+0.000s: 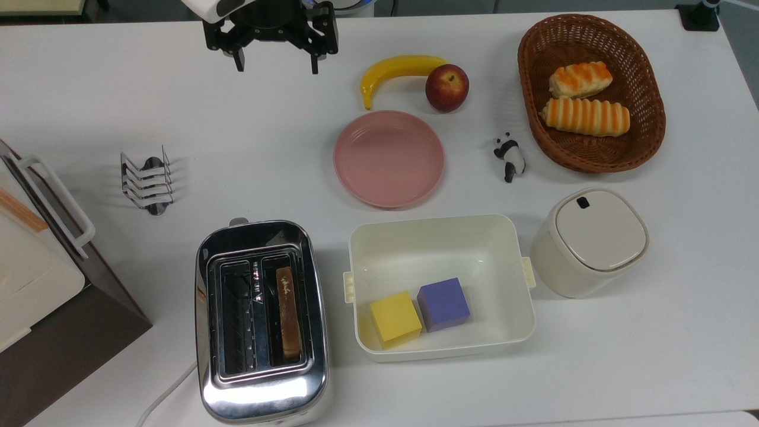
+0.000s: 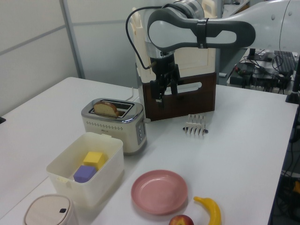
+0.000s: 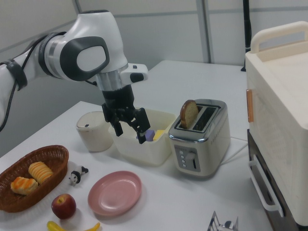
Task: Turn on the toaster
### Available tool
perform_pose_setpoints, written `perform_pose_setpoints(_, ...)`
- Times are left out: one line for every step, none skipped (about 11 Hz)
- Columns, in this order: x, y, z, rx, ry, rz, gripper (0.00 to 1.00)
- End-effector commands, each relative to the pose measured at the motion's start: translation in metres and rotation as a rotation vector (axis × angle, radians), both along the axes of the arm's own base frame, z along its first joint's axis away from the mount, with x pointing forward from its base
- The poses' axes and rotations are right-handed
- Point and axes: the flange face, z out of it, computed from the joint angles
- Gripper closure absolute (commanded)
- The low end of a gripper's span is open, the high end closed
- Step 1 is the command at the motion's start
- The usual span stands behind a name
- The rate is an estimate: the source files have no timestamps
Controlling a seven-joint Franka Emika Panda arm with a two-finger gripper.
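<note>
Gripper hangs with fingers spread, empty, well apart from the toaster beside the box. Chrome shell looks slippery and rigid; press the lever on its end face downward.

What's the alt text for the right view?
A white robot arm holds its open gripper above the white table, apart from a chrome toaster with a bread slice standing up from one slot. A pink plate lies in front.
</note>
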Motion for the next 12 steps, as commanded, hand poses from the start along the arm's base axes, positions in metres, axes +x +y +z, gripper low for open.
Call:
perform_pose_setpoints(-0.0109, -0.0056, 0.0045, -0.02, -0.002, -0.02, 0.0)
perform_pose_setpoints(-0.0109, -0.0055, 0.0045, -0.019, -0.002, -0.02, 0.0)
perform_pose_setpoints(-0.0108, -0.0044, 0.0045, -0.017, -0.002, -0.02, 0.0)
perform_pose_setpoints(-0.0108, -0.0053, 0.0045, -0.017, -0.002, -0.025, 0.0)
perform_pose_setpoints(-0.0108, -0.005, 0.0044, -0.014, -0.002, -0.023, 0.0)
perform_pose_setpoints(-0.0104, -0.0057, 0.005, -0.02, -0.004, -0.022, 0.0)
perform_pose_setpoints(-0.0095, -0.0061, 0.0045, -0.023, -0.006, -0.011, 0.04)
perform_pose_setpoints(-0.0094, -0.0057, 0.0044, -0.02, -0.006, -0.011, 0.25)
perform_pose_setpoints(-0.0094, -0.0049, 0.0044, -0.012, -0.006, -0.009, 0.55)
perform_pose_setpoints(-0.01, -0.0044, 0.0051, -0.007, -0.006, -0.011, 0.77)
perform_pose_setpoints(-0.0097, -0.0044, 0.0048, -0.007, -0.005, -0.01, 1.0)
perform_pose_setpoints(-0.0097, -0.0044, 0.0048, -0.007, -0.005, -0.008, 1.0)
